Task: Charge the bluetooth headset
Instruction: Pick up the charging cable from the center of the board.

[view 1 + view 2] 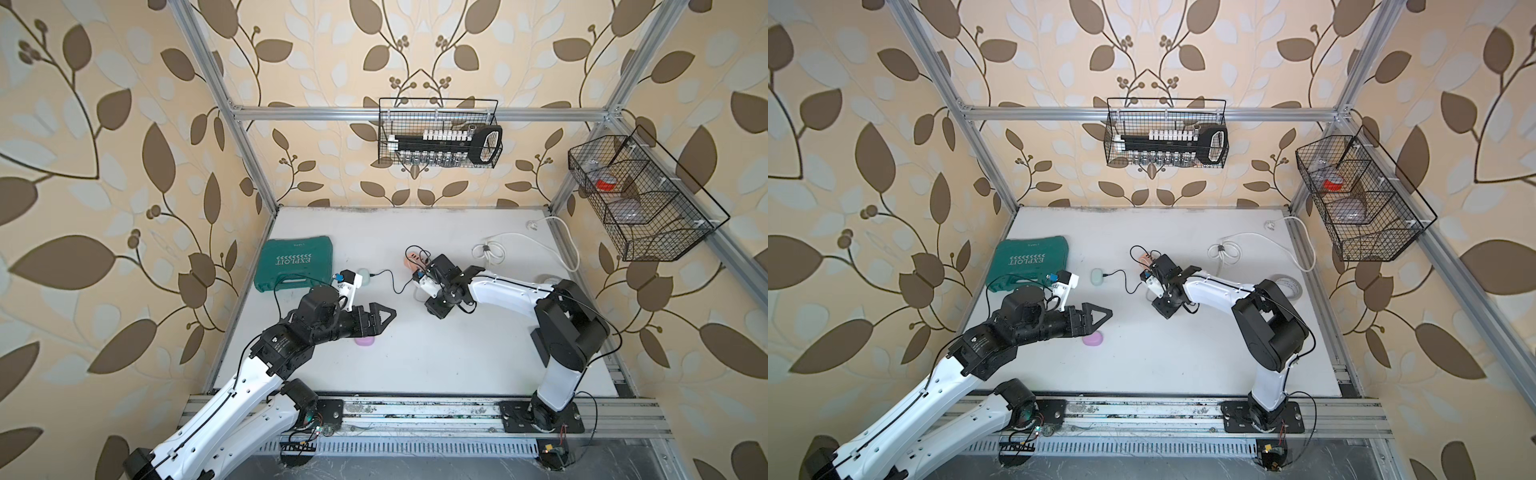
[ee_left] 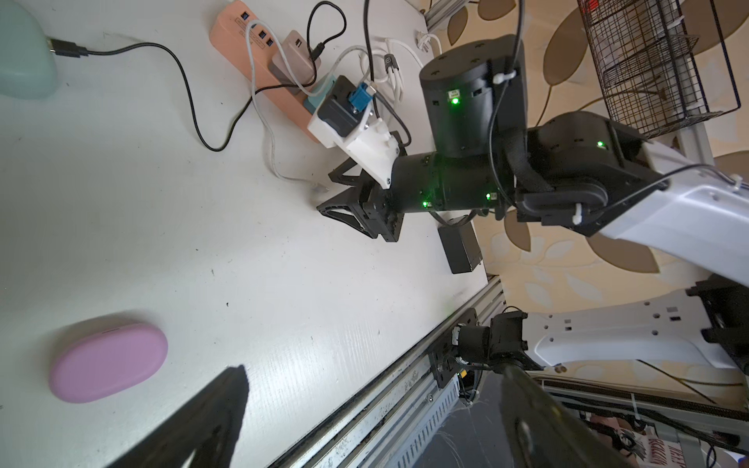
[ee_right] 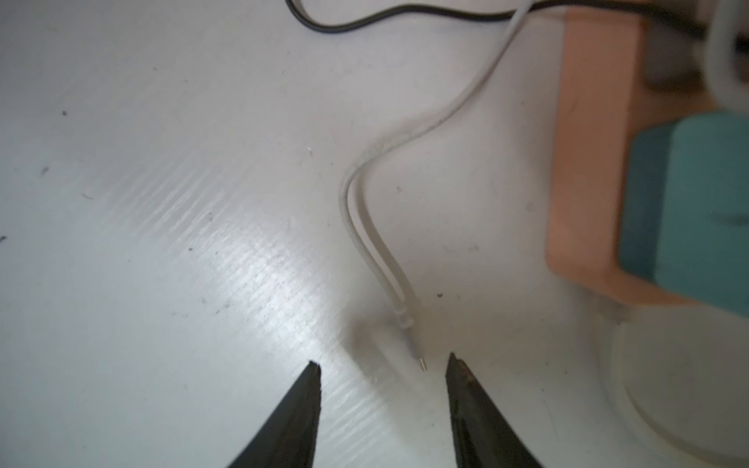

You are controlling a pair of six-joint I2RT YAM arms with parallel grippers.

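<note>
Pincer (image 3: 383,362) on right, jaws apart, around white cable plug (image 3: 413,342).

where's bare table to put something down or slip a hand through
Widest free patch: front middle of the table, between the lilac case, the right arm and the front rail. Also bare: the back strip between the green tool case and the coiled white cable. Crowded: around the power strip and the black cable.
</note>
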